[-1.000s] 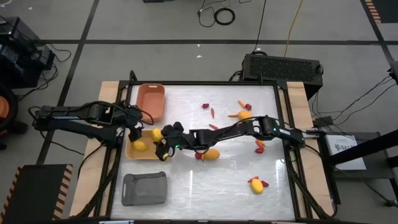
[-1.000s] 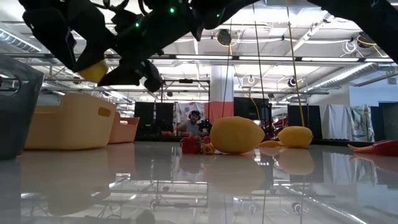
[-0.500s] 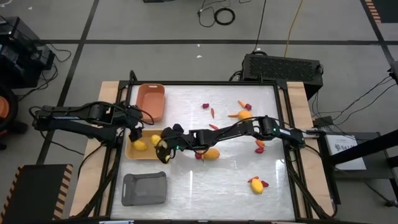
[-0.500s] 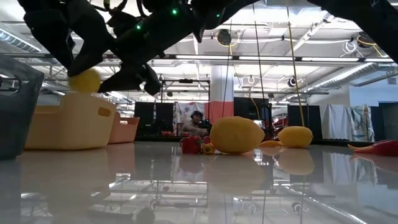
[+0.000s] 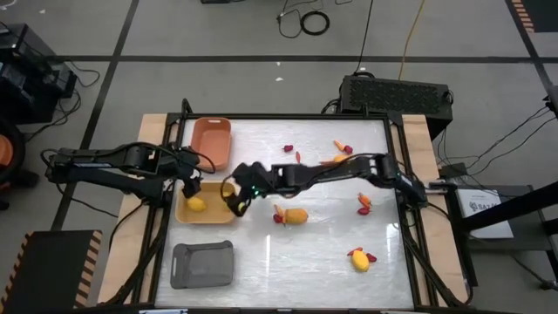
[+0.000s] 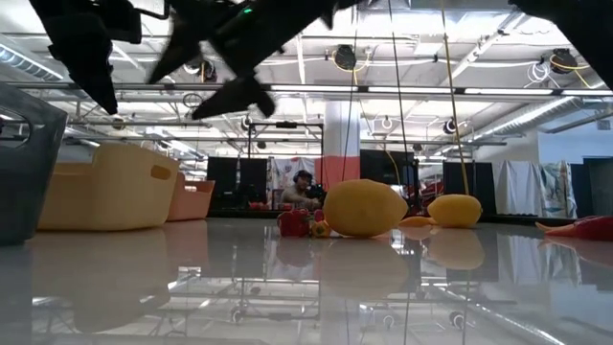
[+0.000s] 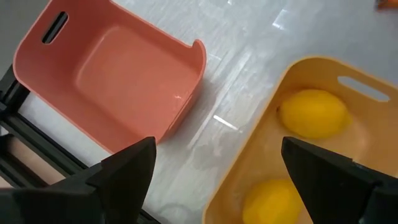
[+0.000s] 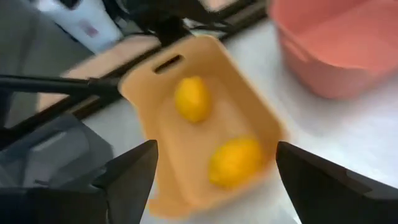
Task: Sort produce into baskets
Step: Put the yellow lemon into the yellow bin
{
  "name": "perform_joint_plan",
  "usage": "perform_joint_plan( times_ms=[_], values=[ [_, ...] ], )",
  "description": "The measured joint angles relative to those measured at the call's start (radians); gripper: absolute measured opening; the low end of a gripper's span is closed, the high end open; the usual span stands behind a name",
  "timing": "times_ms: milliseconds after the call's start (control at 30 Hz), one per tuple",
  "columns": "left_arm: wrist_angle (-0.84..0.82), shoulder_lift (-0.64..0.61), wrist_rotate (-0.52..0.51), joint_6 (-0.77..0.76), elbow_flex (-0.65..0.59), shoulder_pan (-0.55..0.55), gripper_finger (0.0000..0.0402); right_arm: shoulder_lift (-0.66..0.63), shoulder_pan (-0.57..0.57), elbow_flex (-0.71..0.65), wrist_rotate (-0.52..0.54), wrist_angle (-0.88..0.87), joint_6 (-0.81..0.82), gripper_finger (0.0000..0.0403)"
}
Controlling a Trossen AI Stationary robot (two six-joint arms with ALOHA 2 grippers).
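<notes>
The yellow basket (image 5: 209, 215) stands at the table's left and holds two yellow fruits (image 8: 191, 98) (image 8: 235, 160). My right gripper (image 5: 234, 201) hovers above the basket's right end, open and empty, its fingers wide apart in the right wrist view (image 8: 217, 205). My left gripper (image 5: 190, 185) hangs over the basket's far left corner, open and empty (image 7: 217, 186). The salmon basket (image 5: 212, 141) stands just beyond it and the grey basket (image 5: 202, 264) nearer the front. A yellow fruit (image 5: 296, 215) rests on the table mid-way, with a red piece (image 5: 279, 217) beside it.
Another yellow fruit (image 5: 357, 260) with a red piece (image 5: 370, 257) lies near the front right. Orange and red sticks (image 5: 338, 146) (image 5: 297, 158) (image 5: 364, 202) and a red piece (image 5: 288, 148) lie toward the far and right side. A person sits in the room behind (image 6: 300, 190).
My right gripper has let go of a yellow fruit above the yellow basket, and the fruit has dropped into it. The gripper has then risen and drawn a little toward the table's right edge.
</notes>
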Motion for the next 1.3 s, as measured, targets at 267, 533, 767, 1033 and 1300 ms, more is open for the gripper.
perform_joint_plan(
  times_ms=[267, 533, 767, 1033, 1300],
  values=[
    [0.025, 0.0, 0.0, -0.048, 0.0, 0.0, 0.0354, -0.151, -0.093, 0.0, 0.008, -0.512, 0.101, 0.0313],
    [0.062, 0.0, 0.0, -0.049, 0.0, 0.0, 0.0354, -0.182, -0.1, 0.0, -0.096, -0.86, -0.02, 0.0313],
    [0.07, 0.0, -0.001, -0.049, 0.0, 0.0, 0.0354, -0.174, 0.02, 0.0, -0.234, -0.89, -0.18, 0.0313],
    [0.082, 0.0, -0.011, -0.041, 0.0, 0.0, 0.0354, -0.154, 0.147, 0.0, -0.072, -0.857, -0.373, 0.0313],
    [0.084, 0.0, -0.026, -0.013, 0.0, 0.0, 0.0354, -0.06, 0.169, -0.001, -0.046, -0.877, -0.354, 0.0313]
  ],
)
